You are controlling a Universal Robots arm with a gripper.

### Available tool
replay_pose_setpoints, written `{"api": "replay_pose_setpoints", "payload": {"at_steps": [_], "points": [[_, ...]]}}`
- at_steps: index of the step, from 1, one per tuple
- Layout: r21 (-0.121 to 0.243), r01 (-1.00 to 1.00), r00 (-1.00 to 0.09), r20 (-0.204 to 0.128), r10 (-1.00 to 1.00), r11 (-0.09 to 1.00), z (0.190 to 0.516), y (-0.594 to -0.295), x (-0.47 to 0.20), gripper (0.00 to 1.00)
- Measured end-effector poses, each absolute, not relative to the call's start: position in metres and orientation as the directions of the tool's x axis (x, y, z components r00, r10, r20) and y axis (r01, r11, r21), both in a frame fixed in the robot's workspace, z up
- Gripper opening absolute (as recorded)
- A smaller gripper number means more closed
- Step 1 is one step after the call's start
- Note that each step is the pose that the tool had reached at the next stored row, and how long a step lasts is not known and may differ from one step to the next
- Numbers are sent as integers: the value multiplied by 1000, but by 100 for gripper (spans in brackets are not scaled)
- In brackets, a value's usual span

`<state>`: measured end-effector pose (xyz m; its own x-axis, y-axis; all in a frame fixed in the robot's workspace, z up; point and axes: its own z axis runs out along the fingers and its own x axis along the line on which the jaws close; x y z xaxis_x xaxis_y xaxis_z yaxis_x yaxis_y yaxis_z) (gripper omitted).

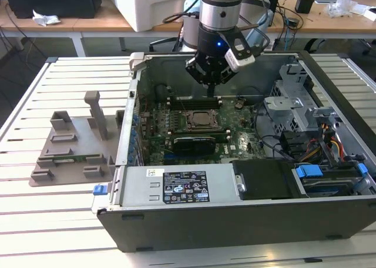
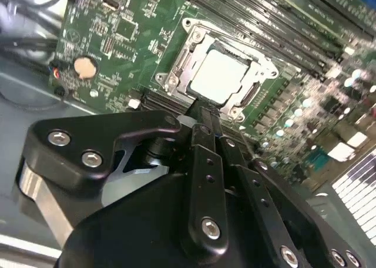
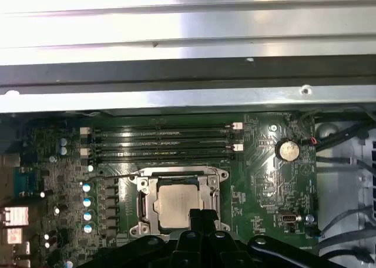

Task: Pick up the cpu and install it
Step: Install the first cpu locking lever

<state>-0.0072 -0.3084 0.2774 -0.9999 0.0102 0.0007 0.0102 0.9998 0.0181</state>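
Upper centre of the exterior view, the robot arm (image 1: 220,9) comes down w/ its end effector (image 1: 211,93) inside the open computer case (image 1: 235,221), tip just above the green circuit board (image 1: 200,112).

The cpu (image 1: 202,120) sits in its socket on the board, silver top up. In the second wrist view the cpu (image 2: 218,75) lies flat inside the metal socket frame (image 2: 176,74), upper centre of the frame, w/ the end effector (image 2: 207,116) just beside the frame's near edge. In the first wrist view the cpu (image 3: 176,204) is at lower centre, w/ the end effector (image 3: 203,214) at its corner. Fingers look drawn close together, narrow, w/ nothing between them; whether the tip touches the cpu or hangs just above it, can't tell.

Memory slots (image 3: 161,141) run in parallel rows beside the socket. A round coin battery (image 3: 288,150) sits right of centre in the first wrist view, also seen upper left in the second wrist view (image 2: 84,67).

At the exterior view's left, a grey plastic plate w/ upright posts (image 1: 73,153) lies on the slatted white desk (image 1: 35,221), beside the case. A silver box w/ a white label (image 1: 176,186) fills the case's near side.
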Motion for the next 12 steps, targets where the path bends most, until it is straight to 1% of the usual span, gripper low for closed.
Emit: {"api": "replay_pose_setpoints", "payload": {"at_steps": [1,2,3,6,9,12], "points": [[17,-8,-1000,1,-8,1000,277,-308,-7,11],[9,-22,-1000,1,-22,1000,277,-308,-7,11],[-7,-45,-999,1,-45,999,277,-308,-7,11],[-21,-83,-997,2,-83,996,277,-308,-7,11],[-23,-83,-997,2,-83,996,278,-308,-7,11],[-23,-83,-997,2,-83,996,295,-308,-7,11]]}}
